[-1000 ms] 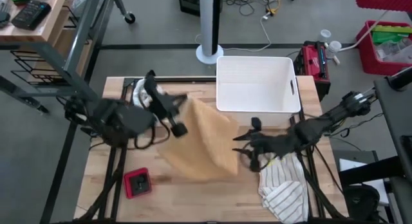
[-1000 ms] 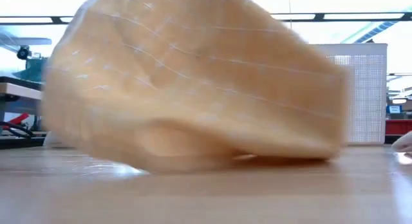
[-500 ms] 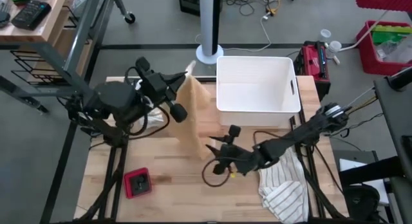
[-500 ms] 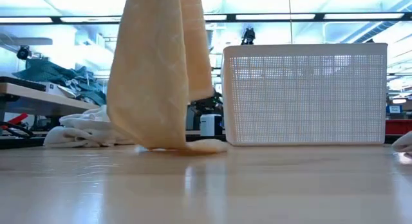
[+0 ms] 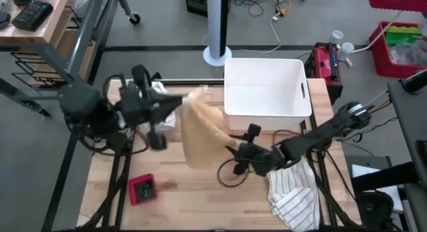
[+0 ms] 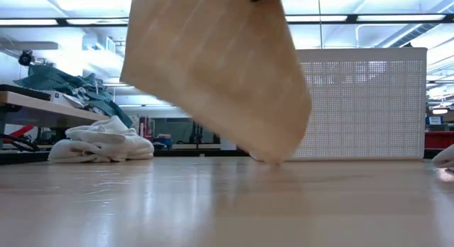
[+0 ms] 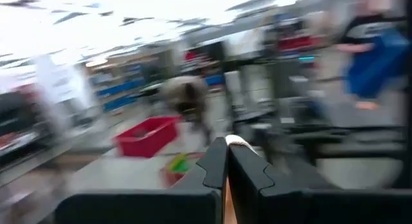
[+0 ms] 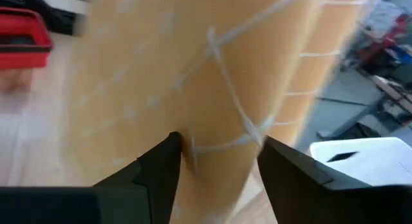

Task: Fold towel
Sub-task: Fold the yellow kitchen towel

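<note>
The tan towel with thin white lines hangs in the air at mid-table. In the low view, the towel touches the wood only with its lower tip. My left gripper is raised toward the far left and shut on the towel's top end. My right gripper is open at the towel's right hanging edge. In the right wrist view its two fingers stand either side of a hanging fold. My left gripper pinches the towel's top end between its two shut fingers; only a small bit of cloth shows beyond the fingertips. The towel hangs below it, slanting toward the right. My right gripper has cloth between its open fingers; whether they touch it I cannot tell.
A white basket stands at the far right. A striped cloth lies near the right edge and a small red object near the left. A crumpled white cloth lies at the far left. Bare wood lies along the near edge.
The towel was spread wide between both grippers. It came away from the right gripper and dropped into a narrow hang from the left one, which rose toward the far edge and then drew left. The right gripper swung left, then moved up to the towel's right edge.
</note>
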`<move>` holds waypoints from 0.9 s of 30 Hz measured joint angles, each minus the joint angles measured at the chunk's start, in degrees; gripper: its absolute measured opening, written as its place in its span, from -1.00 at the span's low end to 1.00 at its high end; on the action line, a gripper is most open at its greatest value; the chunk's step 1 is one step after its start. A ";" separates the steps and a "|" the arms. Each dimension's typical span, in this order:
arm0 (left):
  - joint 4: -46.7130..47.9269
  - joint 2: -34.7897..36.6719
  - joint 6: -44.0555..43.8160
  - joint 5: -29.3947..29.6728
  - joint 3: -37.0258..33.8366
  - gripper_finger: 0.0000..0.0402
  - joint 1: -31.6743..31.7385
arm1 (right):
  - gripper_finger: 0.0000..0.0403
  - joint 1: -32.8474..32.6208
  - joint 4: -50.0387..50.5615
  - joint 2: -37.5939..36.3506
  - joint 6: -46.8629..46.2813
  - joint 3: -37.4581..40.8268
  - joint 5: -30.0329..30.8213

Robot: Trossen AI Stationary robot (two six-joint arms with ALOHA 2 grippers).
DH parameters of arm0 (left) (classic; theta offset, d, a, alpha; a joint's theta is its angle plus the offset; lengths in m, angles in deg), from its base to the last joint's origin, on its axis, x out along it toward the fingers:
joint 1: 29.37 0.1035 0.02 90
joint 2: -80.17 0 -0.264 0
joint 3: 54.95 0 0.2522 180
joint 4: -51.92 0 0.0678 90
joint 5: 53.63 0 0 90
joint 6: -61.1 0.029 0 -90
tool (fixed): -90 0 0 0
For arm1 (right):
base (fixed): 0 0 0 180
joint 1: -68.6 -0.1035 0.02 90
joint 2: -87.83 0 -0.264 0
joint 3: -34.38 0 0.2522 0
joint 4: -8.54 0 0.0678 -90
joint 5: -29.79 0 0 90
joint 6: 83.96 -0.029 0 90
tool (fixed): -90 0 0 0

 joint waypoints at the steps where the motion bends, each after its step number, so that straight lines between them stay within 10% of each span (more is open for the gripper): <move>1: 0.42 0.17 -0.02 -3.10 -0.16 -1.00 -0.73 | -0.01 -0.35 0.34 -1.82 0.02 0.46 -1.80; 8: 7.41 0.35 -0.01 -21.69 -0.21 -1.00 -4.02 | 0.05 -1.13 1.99 -15.95 3.29 4.05 -31.99; 14: 8.49 -0.02 8.58 -47.36 -3.79 -1.00 -4.06 | 0.10 -0.01 -3.40 -20.23 10.46 3.68 -33.20; 27: 1.29 0.00 15.80 -52.52 -11.44 -1.00 -3.34 | 0.10 3.87 -26.78 -3.11 12.00 3.45 -48.99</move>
